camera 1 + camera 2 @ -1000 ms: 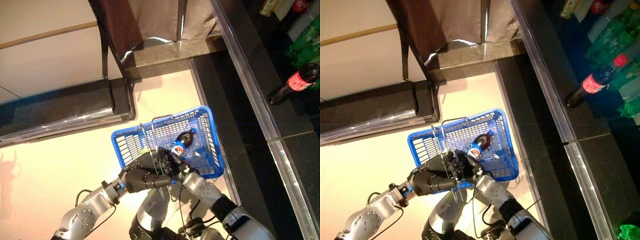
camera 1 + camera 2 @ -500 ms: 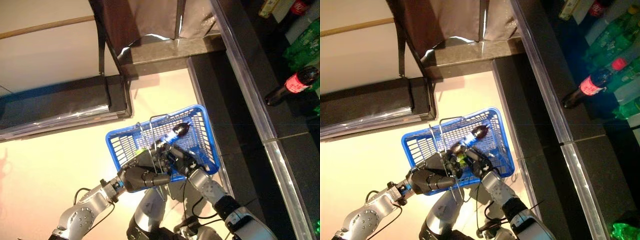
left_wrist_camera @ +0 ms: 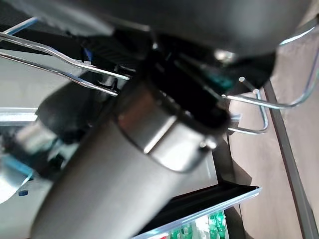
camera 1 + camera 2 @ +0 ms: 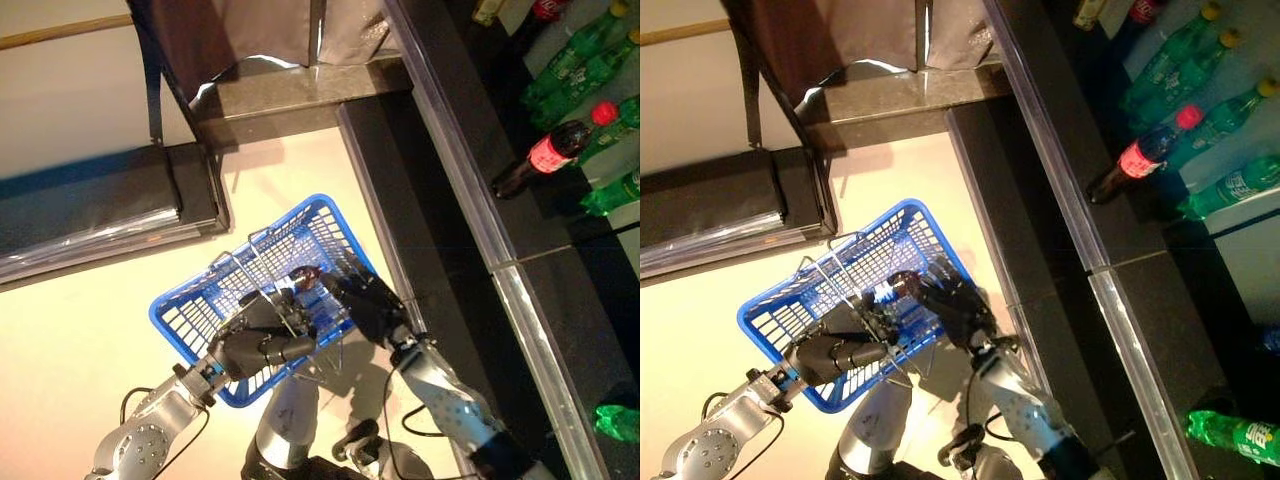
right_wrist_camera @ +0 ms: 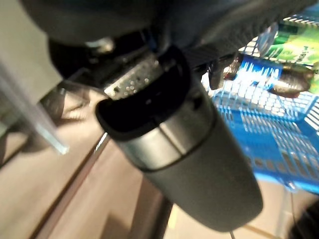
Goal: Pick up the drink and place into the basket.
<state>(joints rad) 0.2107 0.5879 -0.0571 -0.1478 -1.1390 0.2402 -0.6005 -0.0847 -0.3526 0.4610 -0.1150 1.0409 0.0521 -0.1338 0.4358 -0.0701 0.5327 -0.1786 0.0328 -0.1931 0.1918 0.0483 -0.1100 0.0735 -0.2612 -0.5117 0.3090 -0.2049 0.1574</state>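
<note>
Lower centre, the left hand [image 4: 262, 345] curls round the blue basket's [image 4: 190, 310] wire handle. The right hand [image 4: 368, 303] hovers at its rim; it is open and empty. The drink [image 5: 279, 82] lies inside: a smooth, rigid, fairly heavy bottle, best grasped mid-body.

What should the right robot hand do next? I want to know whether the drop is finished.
Probably lift clear of the basket. The bottle already lies inside it, and the right robot hand sits beside the bottle over the rim, apparently no longer gripping. The left robot hand holds the wire handles.
</note>
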